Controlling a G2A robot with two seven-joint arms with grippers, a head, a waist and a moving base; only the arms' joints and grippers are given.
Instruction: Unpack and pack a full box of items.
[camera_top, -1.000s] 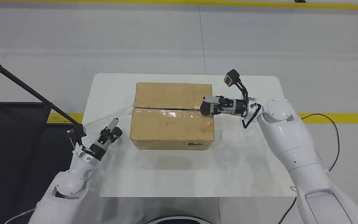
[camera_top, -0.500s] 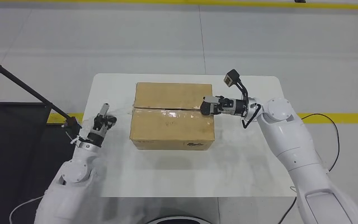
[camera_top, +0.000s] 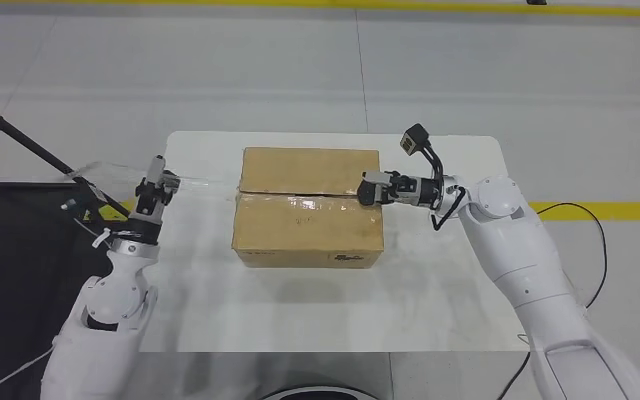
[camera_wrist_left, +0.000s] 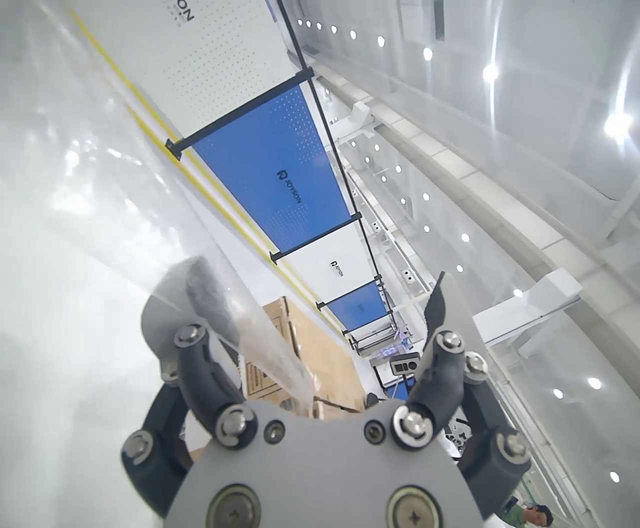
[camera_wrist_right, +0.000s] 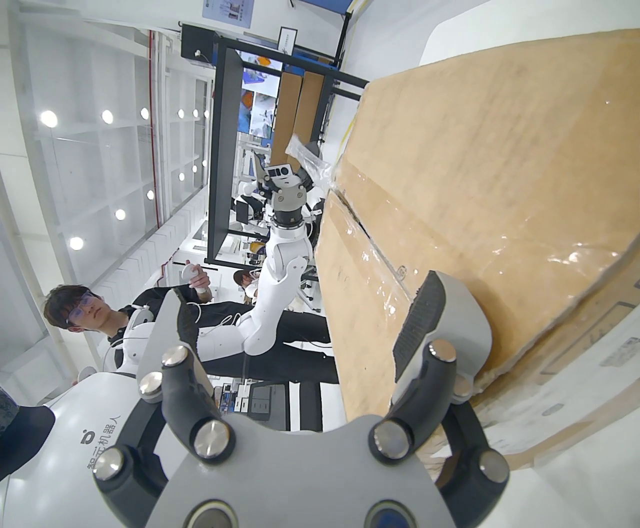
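box (camera_top: 308, 215): shut, middle of surface (camera_top: 440, 260) | left hand (camera_top: 156, 178): open, tape (camera_top: 205, 183) stuck on one finger, frame left | right hand (camera_top: 368, 189): open, one finger on box

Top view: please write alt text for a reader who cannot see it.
A closed cardboard box sits on a white table. The right gripper is open at the box's right end by the centre seam; a strip of clear tape runs from the seam's left end to the left gripper near the table's left edge.
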